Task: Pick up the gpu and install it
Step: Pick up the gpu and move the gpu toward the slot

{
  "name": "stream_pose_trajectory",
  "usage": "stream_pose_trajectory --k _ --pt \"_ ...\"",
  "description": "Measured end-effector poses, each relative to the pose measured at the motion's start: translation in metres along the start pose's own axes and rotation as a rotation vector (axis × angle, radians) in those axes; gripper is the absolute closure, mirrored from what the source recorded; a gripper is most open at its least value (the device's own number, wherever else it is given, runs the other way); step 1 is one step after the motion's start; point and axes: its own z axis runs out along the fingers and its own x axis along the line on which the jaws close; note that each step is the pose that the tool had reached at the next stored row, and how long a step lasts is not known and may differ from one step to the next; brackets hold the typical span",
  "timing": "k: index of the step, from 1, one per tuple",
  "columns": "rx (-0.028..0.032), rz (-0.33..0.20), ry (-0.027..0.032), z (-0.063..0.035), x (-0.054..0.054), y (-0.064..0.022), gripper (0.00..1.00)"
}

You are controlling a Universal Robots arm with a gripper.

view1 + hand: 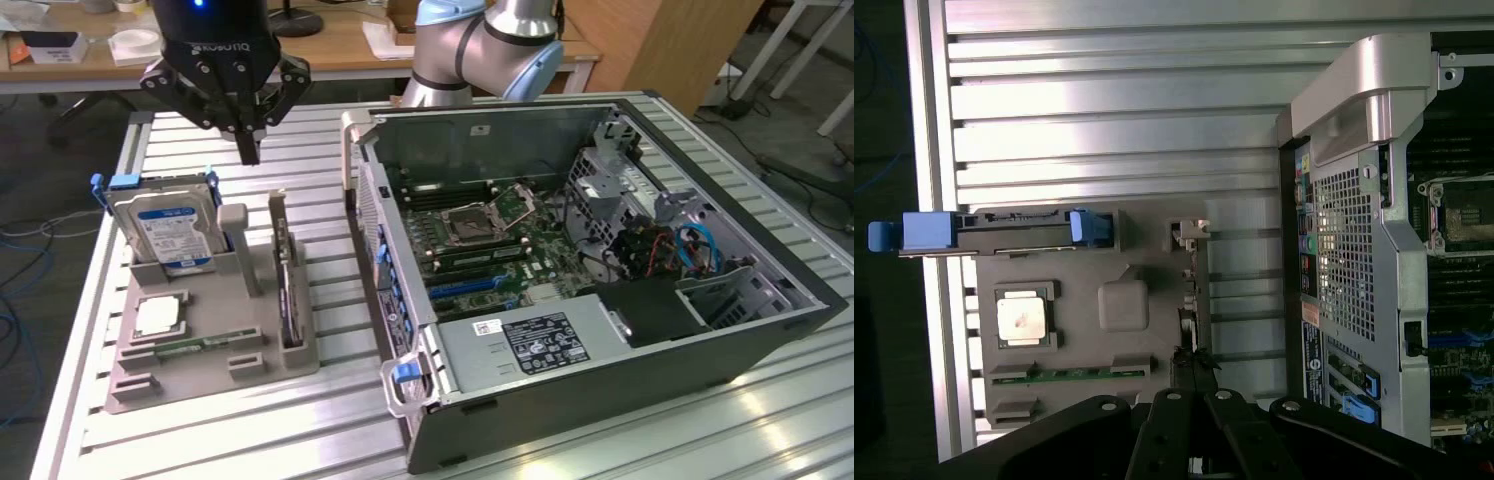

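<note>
Single arm over the slatted aluminium counter (334,420). The pincer (248,150) hangs above the rear edge of the grey parts tray (267,352), its two black fingers drawn together to one point with nothing between them. The gpu (284,288) has not been lifted. It stands on its long edge in the narrow slot along the side of the tray that faces the computer case (481,140), on the exterior view's right of the tray. The fingertips are above and behind it, clear of the card. In the wrist view the pincer (1190,368) lines up with the thin edge of the gpu (1190,300), whose silvery bracket end is the end farther from the tips. From that view alone, height above the card cannot be judged. Other tray contents: a hard drive (163,232) with a blue-white label, upright at the rear of the tray on the exterior view's left. A square processor (158,316) lies flat in front of it. A narrow green memory stick (200,347) lies near the front. The case sits just beside the tray, lying on its side with the panel off and the motherboard (481,240) exposed.
</note>
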Motion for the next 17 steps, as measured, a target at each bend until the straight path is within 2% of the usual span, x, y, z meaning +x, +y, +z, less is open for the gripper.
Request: stream_pose_trajectory --k 2,3,4,6,9,10,13,17 --pt "0.0 0.0 0.0 0.0 0.0 0.0 0.89" --pt "0.0 0.0 0.0 0.0 0.0 0.0 0.83" --pt "0.0001 0.0 0.0001 -0.0001 0.0 0.0 0.83" --pt "0.0 0.0 0.0 0.0 0.0 0.0 0.71" --pt "0.0001 0.0 0.0 0.0 0.0 0.0 0.65" --pt "0.0 0.0 0.0 0.0 0.0 0.0 0.59" --pt "0.0 -0.004 0.0002 -0.0001 0.0 -0.001 0.59" --pt "-0.001 -0.046 0.0021 0.0 0.0003 -0.0014 0.59"
